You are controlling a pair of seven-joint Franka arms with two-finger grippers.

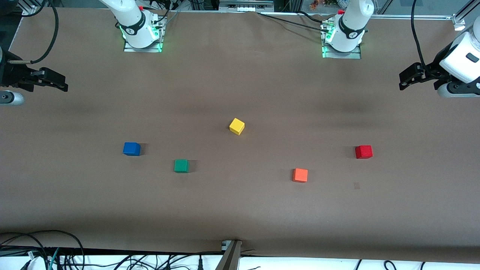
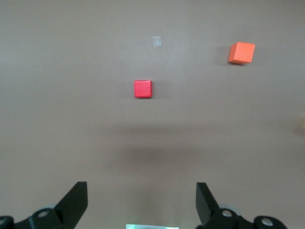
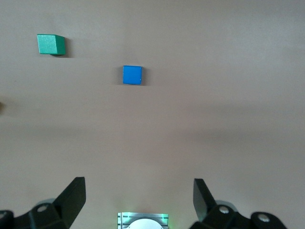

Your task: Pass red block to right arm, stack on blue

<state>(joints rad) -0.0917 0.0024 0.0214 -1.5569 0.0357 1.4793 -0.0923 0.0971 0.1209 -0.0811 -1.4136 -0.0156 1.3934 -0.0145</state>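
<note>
The red block (image 1: 363,152) sits alone on the brown table toward the left arm's end, and it also shows in the left wrist view (image 2: 143,88). The blue cube (image 1: 131,149) rests toward the right arm's end, in sight of the right wrist camera (image 3: 132,75). My left gripper (image 1: 402,80) hangs open and empty over bare table at its own end (image 2: 142,191), well apart from the red block. My right gripper (image 1: 64,84) hangs open and empty over bare table at the right arm's end (image 3: 139,188), apart from the blue cube.
A green cube (image 1: 181,165) lies beside the blue one, slightly nearer the front camera. An orange cube (image 1: 300,175) lies beside the red block, also nearer. A yellow cube (image 1: 236,126) sits mid-table. A small tape mark (image 1: 356,185) is near the red block. Cables run along the table's edges.
</note>
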